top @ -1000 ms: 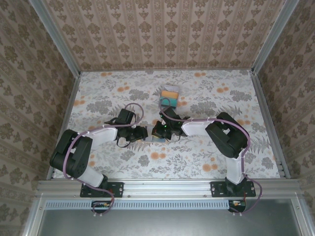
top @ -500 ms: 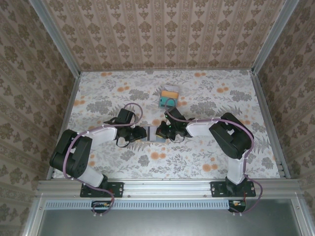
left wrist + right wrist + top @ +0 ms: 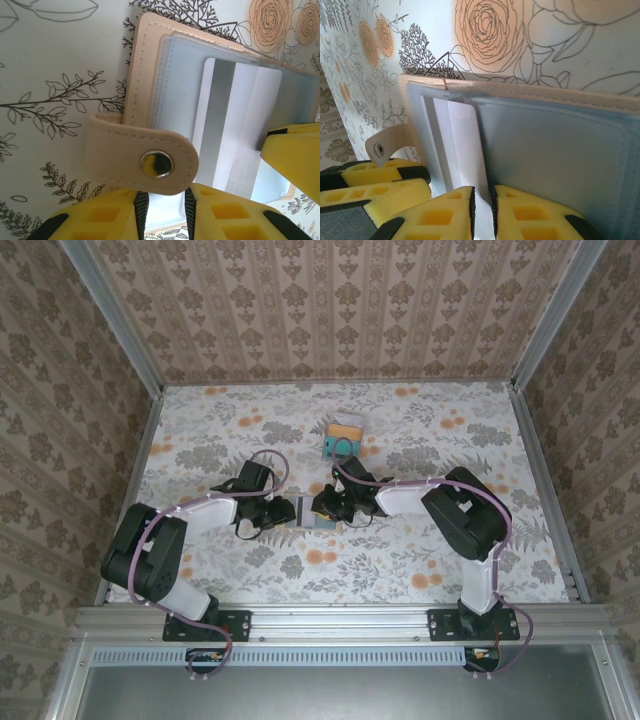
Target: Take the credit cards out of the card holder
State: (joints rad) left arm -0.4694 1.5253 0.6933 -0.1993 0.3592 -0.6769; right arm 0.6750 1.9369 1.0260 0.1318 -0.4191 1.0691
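Tan leather edges the card holder [image 3: 318, 514], which lies open and flat at mid-table on the flowered cloth [image 3: 430, 440], its grey-blue inner panels facing up. Seen from above, its long axis runs roughly left to right, from one arm's tip to the other.

The closing strap [image 3: 135, 150], with its metal snap [image 3: 156, 164], sticks out from the holder's left end and lies across the yellow fingers of the left gripper [image 3: 163, 212]. That pincer is partly open over the holder, with a strip of pale panel showing in the narrow slit between its pads.

A pale card [image 3: 235, 125] stands partway out of a clear pocket. Its grey stripe runs along its length, pointing from the left gripper's side toward the holder's far tan border, and the card sits slightly askew to the pocket.

The right gripper [image 3: 482, 207] meets the holder from the opposite end. Its two fingers are nearly together, with the pale card's edge running into the gap between them. Whether they actually pinch the card cannot be told.

Farther back on the cloth, well apart from the holder, a teal card [image 3: 333, 446] and an orange card [image 3: 347, 427] lie together in a small overlapping pile.
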